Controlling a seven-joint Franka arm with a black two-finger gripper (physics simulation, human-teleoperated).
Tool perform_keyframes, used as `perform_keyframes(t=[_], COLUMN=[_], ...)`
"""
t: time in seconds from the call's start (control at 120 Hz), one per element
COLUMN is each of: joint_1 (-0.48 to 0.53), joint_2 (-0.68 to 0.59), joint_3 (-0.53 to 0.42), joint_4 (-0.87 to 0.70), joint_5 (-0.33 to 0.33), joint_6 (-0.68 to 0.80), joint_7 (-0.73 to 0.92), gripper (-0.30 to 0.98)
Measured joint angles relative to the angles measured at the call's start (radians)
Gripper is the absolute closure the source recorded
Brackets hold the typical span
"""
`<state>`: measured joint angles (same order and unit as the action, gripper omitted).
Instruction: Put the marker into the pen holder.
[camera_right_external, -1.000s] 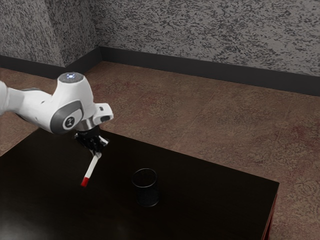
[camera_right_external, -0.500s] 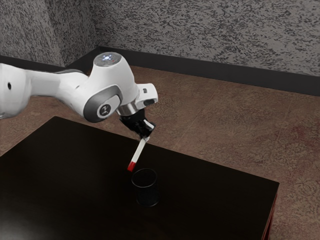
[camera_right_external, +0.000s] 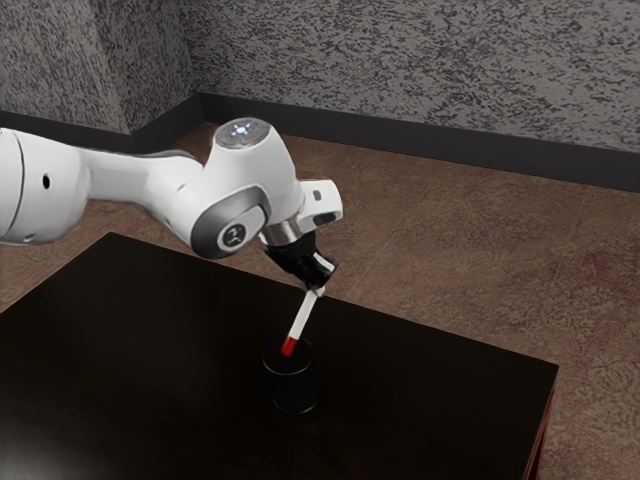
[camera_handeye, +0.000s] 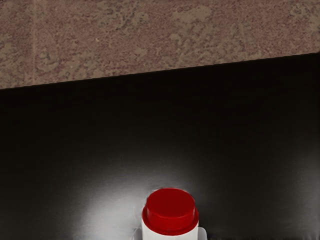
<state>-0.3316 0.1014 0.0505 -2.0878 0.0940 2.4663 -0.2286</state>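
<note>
One pen holder stands on the worktop, and the hand, gripping the tilted marker, has moved closer to it.

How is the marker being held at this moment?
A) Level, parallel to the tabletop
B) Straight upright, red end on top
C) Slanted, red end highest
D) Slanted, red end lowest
D: in the exterior view the marker slants down from the gripper, its red end lowest, overlapping the rim of the pen holder.
</note>
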Motion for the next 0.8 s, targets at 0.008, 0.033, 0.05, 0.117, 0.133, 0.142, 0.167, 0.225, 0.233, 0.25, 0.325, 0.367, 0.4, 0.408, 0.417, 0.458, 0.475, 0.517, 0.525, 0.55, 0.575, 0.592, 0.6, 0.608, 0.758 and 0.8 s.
perform_keyframes(t=[0.008,0.033,0.05,0.117,0.133,0.142,0.167,0.225,0.233,0.25,0.325,0.367,0.4,0.408,0.417,0.458,0.475,0.517,0.525,0.55,0.575,0.592,0.6,0.608,0.758,0.8], joint_1=[-0.001,-0.004,-0.005,-0.006,-0.005,-0.005,-0.004,-0.003,-0.003,-0.003,-0.003,-0.002,-0.002,-0.002,-0.002,0.000,0.000,-0.003,-0.005,-0.013,-0.016,-0.016,-0.016,-0.017,-0.026,-0.019], joint_2=[0.000,0.001,0.001,0.001,0.001,0.001,0.001,-0.001,-0.001,-0.001,-0.003,-0.008,-0.019,-0.024,-0.028,-0.049,-0.055,-0.064,-0.066,-0.071,-0.076,-0.078,-0.079,-0.081,-0.131,-0.139], joint_3=[0.000,0.000,0.000,-0.001,-0.001,-0.001,-0.001,0.000,0.000,0.000,-0.002,-0.002,-0.003,-0.003,-0.003,-0.003,-0.003,0.002,0.006,0.017,0.026,0.030,0.032,0.035,0.090,0.103], joint_4=[-0.001,-0.004,-0.007,-0.023,-0.028,-0.031,-0.039,-0.059,-0.061,-0.065,-0.072,-0.073,-0.070,-0.069,-0.068,-0.036,-0.007,0.064,0.075,0.105,0.140,0.167,0.180,0.195,0.328,0.338], joint_5=[0.000,0.001,0.002,0.003,0.003,0.003,0.003,0.004,0.004,0.004,-0.005,-0.011,-0.016,-0.017,-0.018,-0.022,-0.024,-0.028,-0.029,-0.032,-0.033,-0.034,-0.035,-0.035,-0.030,-0.029], joint_6=[0.001,0.005,0.008,0.015,0.017,0.018,0.020,0.023,0.024,0.025,0.027,0.027,0.024,0.021,0.018,-0.020,-0.048,-0.129,-0.145,-0.192,-0.241,-0.274,-0.291,-0.308,-0.561,-0.608], joint_7=[-0.001,-0.002,-0.004,-0.009,-0.010,-0.011,-0.013,-0.017,-0.018,-0.019,-0.014,-0.009,-0.006,-0.005,-0.004,0.000,0.002,0.020,0.026,0.044,0.065,0.079,0.087,0.094,0.254,0.301], gripper=[0.79,0.79,0.79,0.79,0.79,0.79,0.79,0.78,0.78,0.77,0.61,0.51,0.44,0.42,0.41,0.33,0.31,0.25,0.24,0.22,0.19,0.18,0.17,0.17,0.08,0.07])
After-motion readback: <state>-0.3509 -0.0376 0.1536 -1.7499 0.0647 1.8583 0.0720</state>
